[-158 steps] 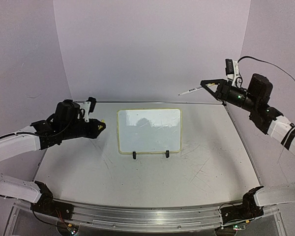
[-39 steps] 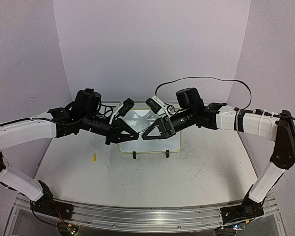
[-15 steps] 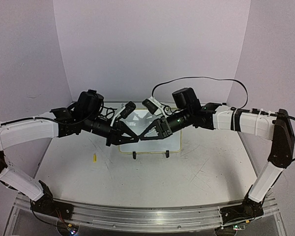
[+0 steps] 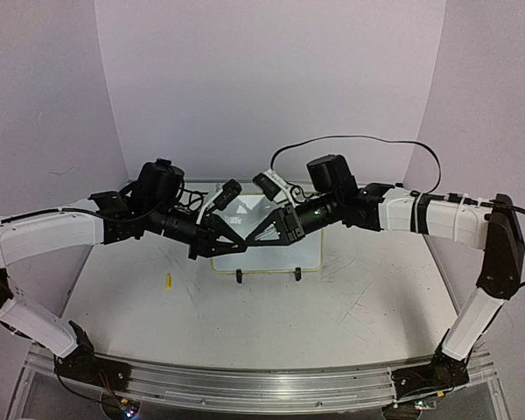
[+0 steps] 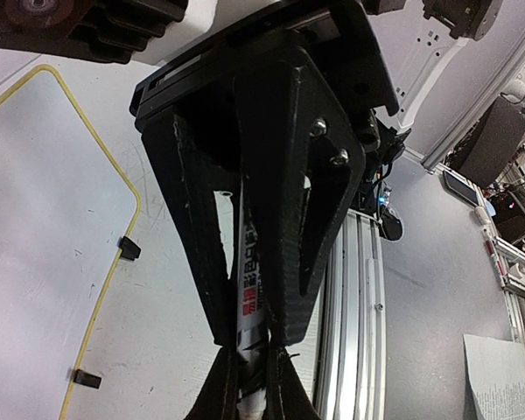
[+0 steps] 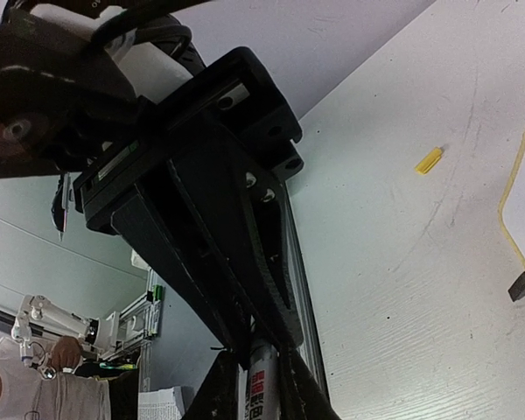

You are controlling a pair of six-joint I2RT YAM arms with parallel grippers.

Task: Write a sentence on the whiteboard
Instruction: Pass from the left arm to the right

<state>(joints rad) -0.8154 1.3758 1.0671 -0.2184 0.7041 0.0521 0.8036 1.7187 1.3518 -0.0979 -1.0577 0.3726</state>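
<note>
The whiteboard (image 4: 308, 252), white with a thin yellow rim, stands on black clip feet at the table's middle, largely hidden behind both grippers. My left gripper (image 4: 239, 246) and right gripper (image 4: 261, 241) meet tip to tip above and in front of it. Between them is a white marker with printed lettering (image 5: 249, 293). In the left wrist view my left gripper (image 5: 254, 385) is shut on the marker's end. In the right wrist view my right gripper (image 6: 261, 385) is shut on the marker's barrel (image 6: 262, 389). The board's yellow rim (image 5: 114, 166) shows at the right.
A small yellow cap (image 4: 168, 281) lies on the table left of the board; it also shows in the right wrist view (image 6: 430, 160). The metal rail (image 4: 262, 385) runs along the near edge. A black cable (image 4: 359, 138) arcs above the right arm.
Both arms swung in from the sides and met over the board. The yellow cap left my left gripper and now lies on the table. In the last half second the tips stayed together.
</note>
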